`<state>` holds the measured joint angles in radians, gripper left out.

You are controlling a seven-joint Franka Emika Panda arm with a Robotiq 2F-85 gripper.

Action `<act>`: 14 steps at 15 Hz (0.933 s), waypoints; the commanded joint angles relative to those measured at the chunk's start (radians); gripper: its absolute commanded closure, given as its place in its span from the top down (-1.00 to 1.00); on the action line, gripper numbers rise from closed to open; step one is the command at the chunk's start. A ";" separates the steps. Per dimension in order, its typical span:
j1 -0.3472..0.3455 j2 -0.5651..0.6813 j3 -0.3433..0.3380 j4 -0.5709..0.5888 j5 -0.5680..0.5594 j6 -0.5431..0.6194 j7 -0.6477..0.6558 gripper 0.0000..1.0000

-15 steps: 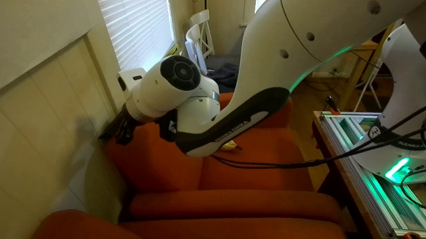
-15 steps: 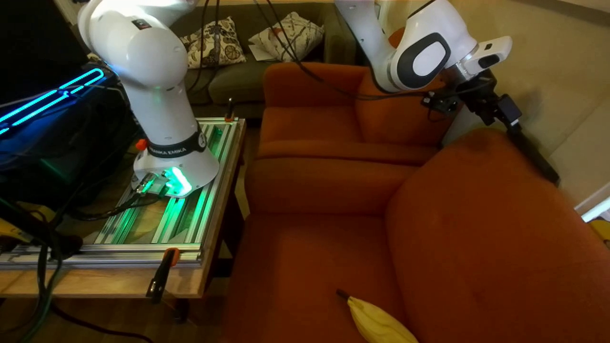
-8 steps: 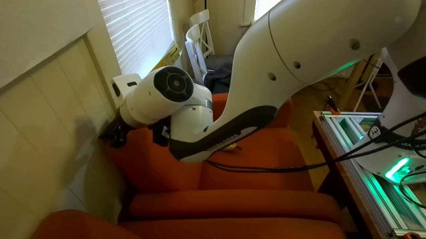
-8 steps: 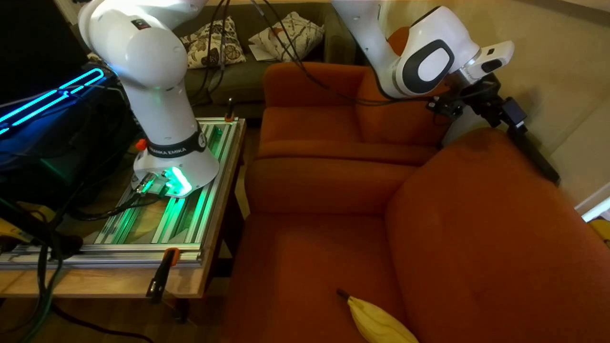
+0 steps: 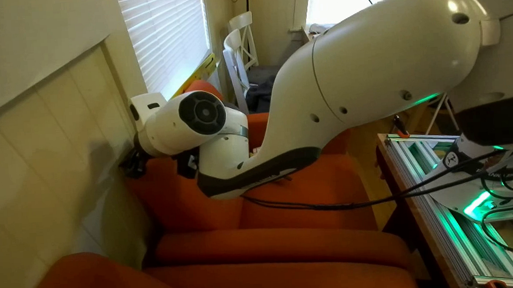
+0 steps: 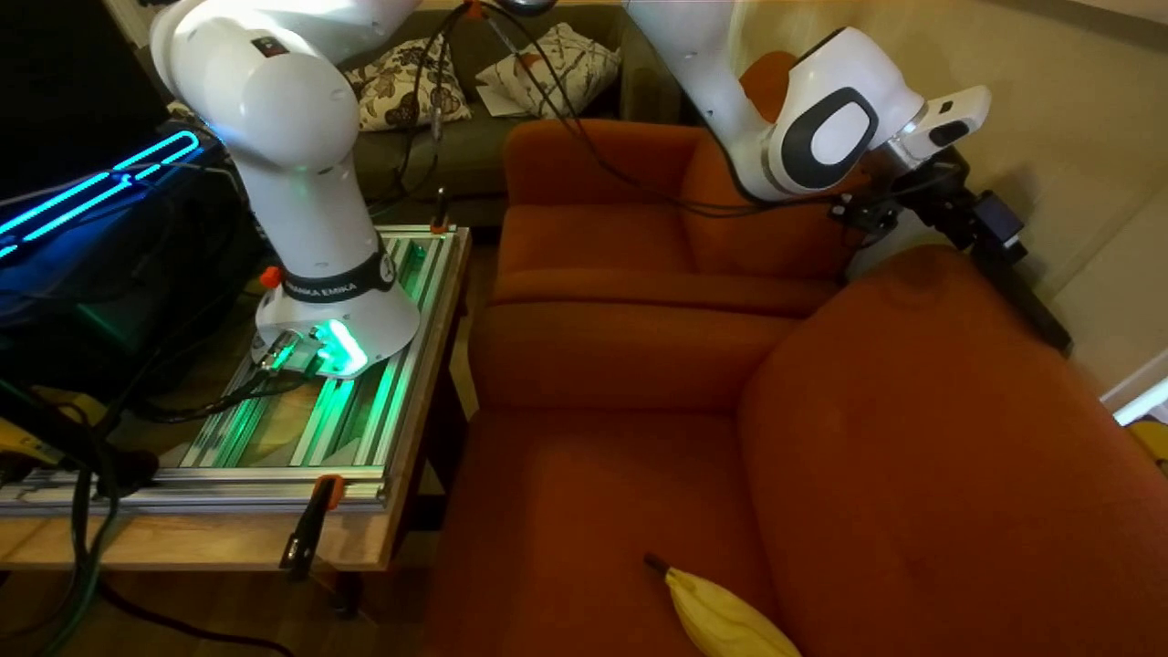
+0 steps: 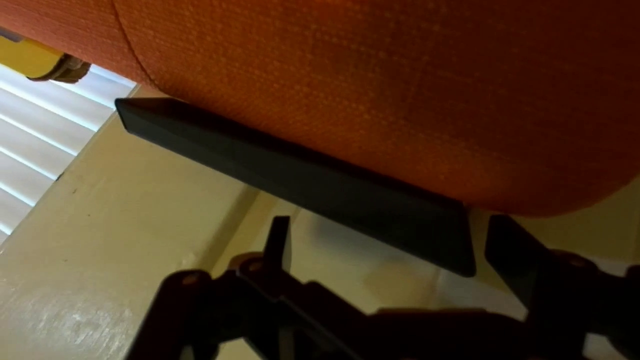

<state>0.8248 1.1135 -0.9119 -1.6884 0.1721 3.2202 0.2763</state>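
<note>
Reaches across the top corner of an orange sofa (image 6: 922, 438) toward a pale wall (image 5: 43, 186), tilted downward. Carries the gripper (image 7: 390, 220) with its jaws spread wide, right by a long black bar (image 7: 300, 175). In the wrist view, frames the larger, nearer end of the bar between the fingers (image 7: 276, 245), with strips of wall in view to either side. Has that bar aslant along the rear edge of the sofa back, between fabric and wall; hard to tell about contact with the wall. Well apart, on the seat of the same sofa, a yellow banana (image 6: 725, 616) with a dark stem, cut off at the lower edge in an exterior view. To the side, a wooden table (image 6: 228, 545) with a metal frame (image 6: 201, 484), a green-lit robot base (image 6: 365, 315) and, at the near corner, a clamp (image 6: 312, 527) in black and orange. Beyond, a second orange sofa (image 6: 602, 242), then an olive couch (image 6: 465, 164) with two patterned cushions (image 6: 584, 68). In both exterior views, black cables (image 5: 339, 207) in a slack sweep toward the gripper. In an exterior view, white blinds (image 5: 167, 34) with a yellow strip (image 5: 201, 70) just below and, beside them, white chairs (image 5: 232, 40) near a dark cloth (image 5: 260, 97).
</note>
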 commanded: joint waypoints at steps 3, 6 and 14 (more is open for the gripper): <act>0.014 0.092 -0.061 0.057 0.035 -0.023 0.030 1.00; 0.025 0.117 -0.082 0.068 0.033 -0.037 0.035 1.00; 0.046 0.153 -0.111 0.089 0.012 -0.079 0.033 -0.36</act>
<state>0.8626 1.2209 -0.9857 -1.6284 0.1754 3.1795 0.2880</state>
